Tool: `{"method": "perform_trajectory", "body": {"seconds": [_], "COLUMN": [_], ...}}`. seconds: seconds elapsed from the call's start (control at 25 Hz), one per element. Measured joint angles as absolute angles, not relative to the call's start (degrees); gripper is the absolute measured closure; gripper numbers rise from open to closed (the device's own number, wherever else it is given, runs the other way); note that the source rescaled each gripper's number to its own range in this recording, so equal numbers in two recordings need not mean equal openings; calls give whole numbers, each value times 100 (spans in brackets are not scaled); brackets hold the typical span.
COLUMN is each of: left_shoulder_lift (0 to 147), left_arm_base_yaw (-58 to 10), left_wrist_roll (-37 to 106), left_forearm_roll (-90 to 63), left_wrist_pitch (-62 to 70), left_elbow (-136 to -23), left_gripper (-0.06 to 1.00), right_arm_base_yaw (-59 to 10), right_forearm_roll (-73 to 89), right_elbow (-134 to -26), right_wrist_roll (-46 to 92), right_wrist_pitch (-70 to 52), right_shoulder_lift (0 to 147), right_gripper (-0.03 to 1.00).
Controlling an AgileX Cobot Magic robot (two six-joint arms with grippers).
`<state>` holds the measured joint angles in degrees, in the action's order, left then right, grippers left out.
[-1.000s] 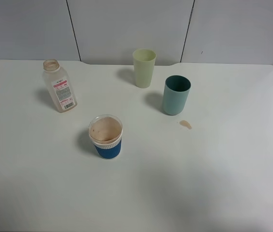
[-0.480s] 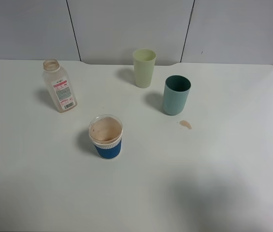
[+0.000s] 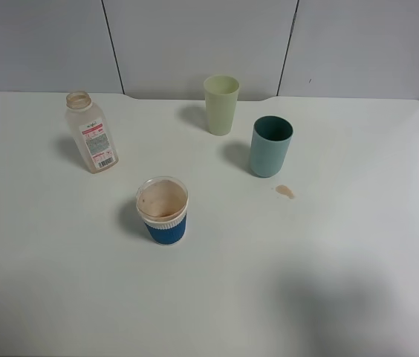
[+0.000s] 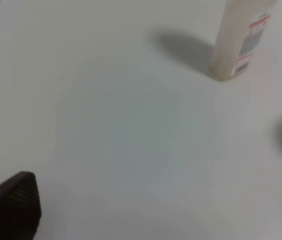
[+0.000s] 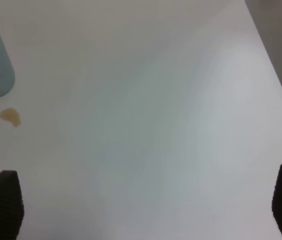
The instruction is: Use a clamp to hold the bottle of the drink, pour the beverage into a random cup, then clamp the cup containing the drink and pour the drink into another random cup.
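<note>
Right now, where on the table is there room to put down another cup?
Bare room: the near half in front of the blue-sleeved cup, and right of the teal cup. Crowded: between the bottle, pale green cup and small spill.

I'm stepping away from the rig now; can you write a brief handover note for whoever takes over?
Left tool: open, empty, over bare table.
Right tool: open, empty.
Bottle: upright, far left, looks nearly empty.
Blue-sleeved cup: in the middle, only brown residue visible.
Teal cup and pale green cup stand behind; contents not visible.
Small brown spill by the teal cup.
Both pours look done.
</note>
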<state>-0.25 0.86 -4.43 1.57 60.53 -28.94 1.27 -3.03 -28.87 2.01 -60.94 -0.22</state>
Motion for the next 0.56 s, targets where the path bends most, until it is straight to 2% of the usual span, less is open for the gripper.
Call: {"method": "perform_trajectory", "body": {"seconds": [0.56], "left_shoulder_lift": [-25], "left_arm_base_yaw": [86], "left_wrist_roll": [-443], "left_forearm_roll": [157], "left_wrist_pitch": [6053], "left_elbow": [-2894], "left_gripper": [-6], "right_arm_base_yaw": [127], "right_forearm_roll": [-303], "right_elbow": [-2887], "right_wrist_roll": [194], "right_wrist_pitch": [-6094], "right_shoulder_lift": [-22], "right_gripper": [-3]}}
